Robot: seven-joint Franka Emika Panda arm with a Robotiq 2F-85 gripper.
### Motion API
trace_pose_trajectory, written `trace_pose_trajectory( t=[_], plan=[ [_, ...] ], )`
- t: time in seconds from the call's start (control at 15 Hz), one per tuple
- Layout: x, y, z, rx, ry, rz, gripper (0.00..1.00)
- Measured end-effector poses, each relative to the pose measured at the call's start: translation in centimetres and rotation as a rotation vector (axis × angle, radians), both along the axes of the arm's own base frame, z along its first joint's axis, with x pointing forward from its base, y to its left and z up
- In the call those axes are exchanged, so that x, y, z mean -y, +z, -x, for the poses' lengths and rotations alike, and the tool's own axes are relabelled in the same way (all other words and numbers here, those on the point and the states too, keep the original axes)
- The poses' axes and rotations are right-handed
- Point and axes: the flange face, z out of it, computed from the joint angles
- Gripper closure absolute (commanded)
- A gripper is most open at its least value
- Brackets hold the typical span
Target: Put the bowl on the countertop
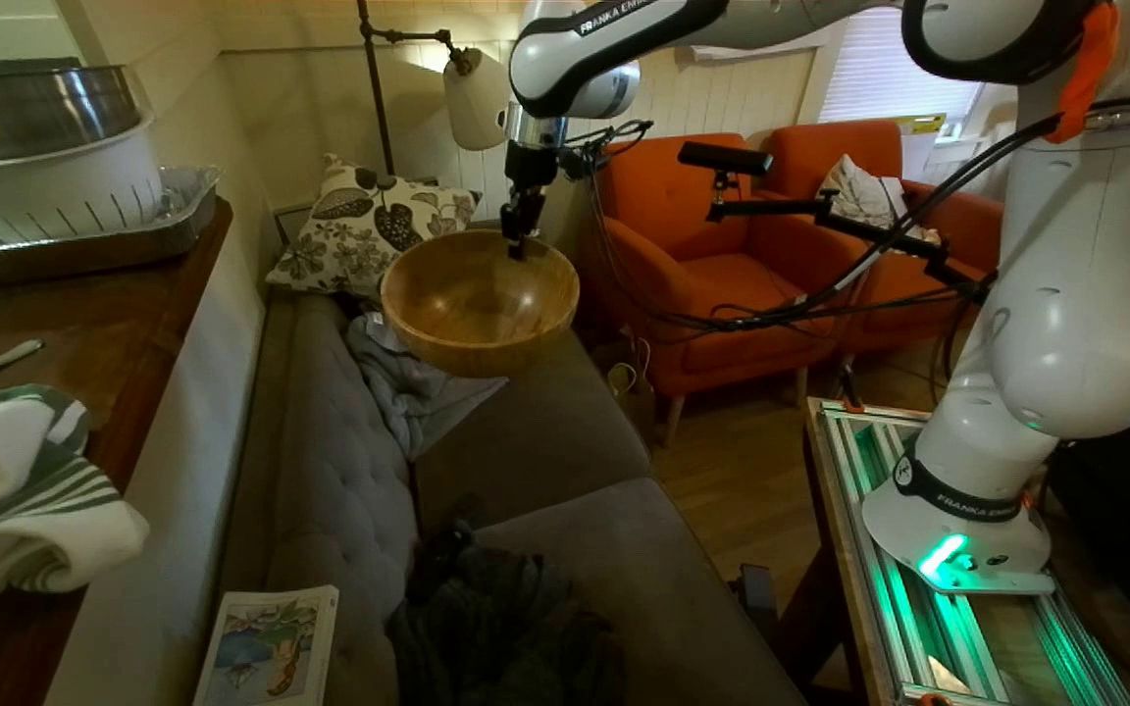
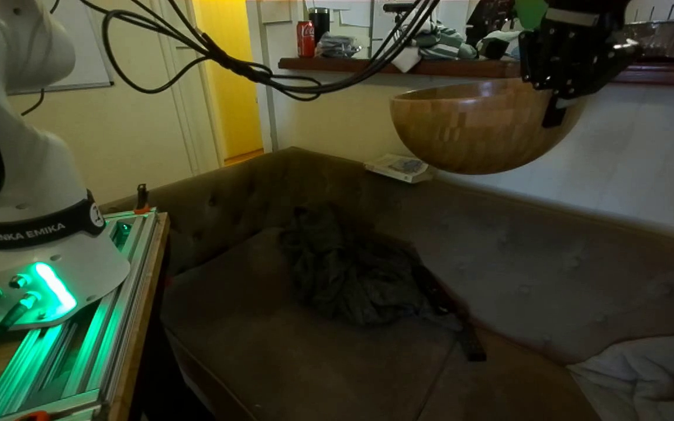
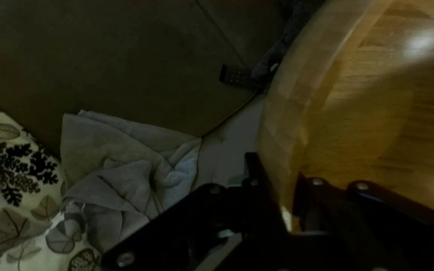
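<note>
The light-brown wooden bowl (image 1: 480, 309) hangs in the air above the sofa in both exterior views, roughly level with its opening up. It also shows in an exterior view (image 2: 477, 131) and at the right of the wrist view (image 3: 375, 113). My gripper (image 1: 516, 240) is shut on its rim, one finger outside and one inside; the gripper also shows in an exterior view (image 2: 553, 108) and in the wrist view (image 3: 277, 169). The countertop (image 1: 158, 314) appears as a brown wooden ledge behind the sofa back; its edge also shows in an exterior view (image 2: 360, 65).
A striped towel (image 1: 16, 500) and a foil tray (image 1: 197, 201) with a white colander (image 1: 55, 186) sit on the countertop. A soda can (image 2: 306, 39) stands farther along. A book (image 1: 271, 647) lies on the sofa's (image 1: 575, 539) back. A lamp (image 1: 475, 98) stands behind the bowl.
</note>
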Motion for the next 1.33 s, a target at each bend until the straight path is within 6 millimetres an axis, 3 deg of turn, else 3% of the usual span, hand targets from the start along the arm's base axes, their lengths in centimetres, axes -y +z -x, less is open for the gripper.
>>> trace_pose_trajectory(
  t=[0.33, 0.67, 0.93, 1.0, 1.07, 1.27, 1.33],
  plan=[
    [-5.1, 8.9, -4.2, 0.125, 0.113, 0.083, 0.96],
    [-12.7, 16.8, -6.2, 0.144, 0.247, 0.037, 0.96],
    [-19.8, 19.2, -8.6, 0.171, 0.243, -0.108, 0.96],
    [-21.4, 19.7, -9.3, 0.187, 0.235, -0.140, 0.85],
    [-22.3, 19.6, -9.7, 0.191, 0.241, -0.144, 0.85],
    [-21.9, 18.0, -9.9, 0.163, 0.244, -0.133, 0.85],
    [-21.4, 17.9, -10.0, 0.161, 0.240, -0.130, 0.96]
  ],
)
